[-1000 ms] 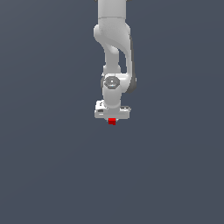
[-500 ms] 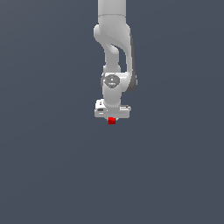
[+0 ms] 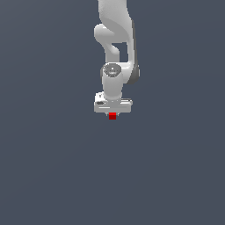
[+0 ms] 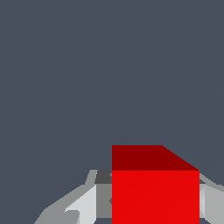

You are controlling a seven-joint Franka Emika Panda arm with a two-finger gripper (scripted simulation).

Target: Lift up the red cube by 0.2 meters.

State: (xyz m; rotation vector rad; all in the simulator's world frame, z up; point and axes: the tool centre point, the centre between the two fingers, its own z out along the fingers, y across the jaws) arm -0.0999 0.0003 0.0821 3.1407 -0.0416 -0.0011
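The red cube (image 3: 112, 116) is a small bright red block showing just under the white gripper (image 3: 112, 115) in the exterior view, near the middle of the picture. In the wrist view the red cube (image 4: 155, 188) fills the space between the two grey-white fingers (image 4: 83, 205), which press against its sides. The gripper (image 4: 155, 205) is shut on the cube. The fingertips are hidden behind the cube and the hand in the exterior view. The white arm (image 3: 116, 48) rises straight above the hand.
A plain dark grey surface (image 3: 52, 167) fills both views. No other object shows.
The arm, the gripper and the red cube have moved up in the exterior view. The grip on the cube is unchanged.
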